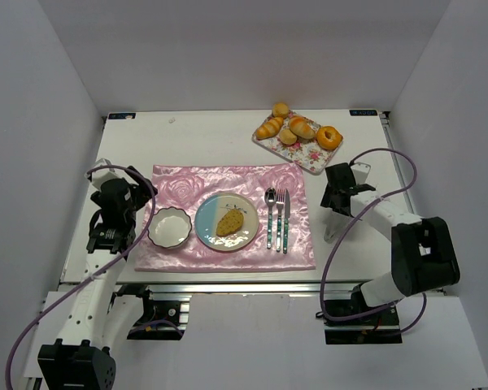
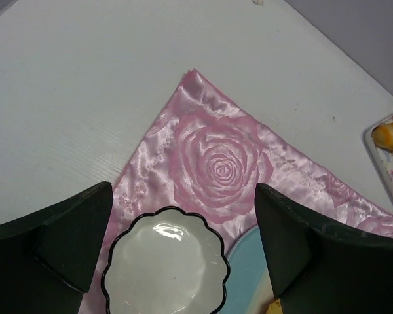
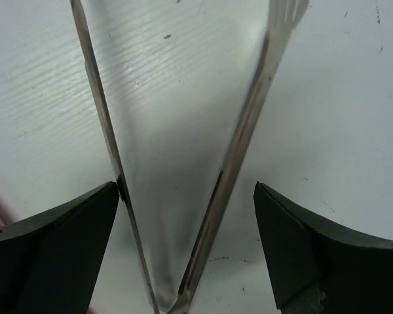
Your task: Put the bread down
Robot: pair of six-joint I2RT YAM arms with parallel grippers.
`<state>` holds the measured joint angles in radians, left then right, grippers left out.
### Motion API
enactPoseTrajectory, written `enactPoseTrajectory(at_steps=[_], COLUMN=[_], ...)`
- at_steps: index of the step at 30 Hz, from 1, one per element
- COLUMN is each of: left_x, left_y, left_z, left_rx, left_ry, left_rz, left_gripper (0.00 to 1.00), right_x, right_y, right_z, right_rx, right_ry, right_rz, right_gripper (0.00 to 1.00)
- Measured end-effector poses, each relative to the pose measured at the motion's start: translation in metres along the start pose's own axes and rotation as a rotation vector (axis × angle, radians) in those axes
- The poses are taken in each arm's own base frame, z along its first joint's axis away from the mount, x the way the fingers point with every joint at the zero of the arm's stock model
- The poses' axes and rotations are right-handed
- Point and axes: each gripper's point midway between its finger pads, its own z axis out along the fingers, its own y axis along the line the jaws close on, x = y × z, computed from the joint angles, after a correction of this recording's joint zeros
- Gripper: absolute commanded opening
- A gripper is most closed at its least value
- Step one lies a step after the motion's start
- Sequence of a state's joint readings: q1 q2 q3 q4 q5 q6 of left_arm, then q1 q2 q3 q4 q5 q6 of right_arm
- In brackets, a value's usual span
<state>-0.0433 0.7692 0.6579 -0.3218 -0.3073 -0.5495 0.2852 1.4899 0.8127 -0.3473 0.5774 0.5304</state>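
The bread, a flat golden slice, lies on the blue and cream plate on the pink mat; a yellow corner of the bread shows in the left wrist view. My right gripper is open over bare table to the right of the mat. Metal tongs lie on the table between its fingers, their left arm touching or nearly touching the left finger. My left gripper hangs open above the left edge of the mat, holding nothing.
A floral tray at the back right carries several rolls and an orange donut. A spoon and fork lie on the pink mat right of the plate. White walls enclose the table.
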Motion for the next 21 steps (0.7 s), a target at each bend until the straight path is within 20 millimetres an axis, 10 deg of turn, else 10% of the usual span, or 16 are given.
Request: enactPoseTrajectory(at_steps=[13,21], left_x=[0.020,0.036], left_y=[-0.017,-0.043], left_z=[0.021,0.012], left_rx=[0.021,0.152], left_ry=[0.160,0.229], left_rz=[0.048,0.084], left_gripper=[0.98,0.98], right_x=[-0.071,-0.071], right_y=[0.009,0.004], right_z=[-0.108,-0.159], right_rx=[-0.358,-0.560], right_ry=[-0.282,-0.416], right_rz=[0.134,0.179], right_gripper=[0.89,0.89])
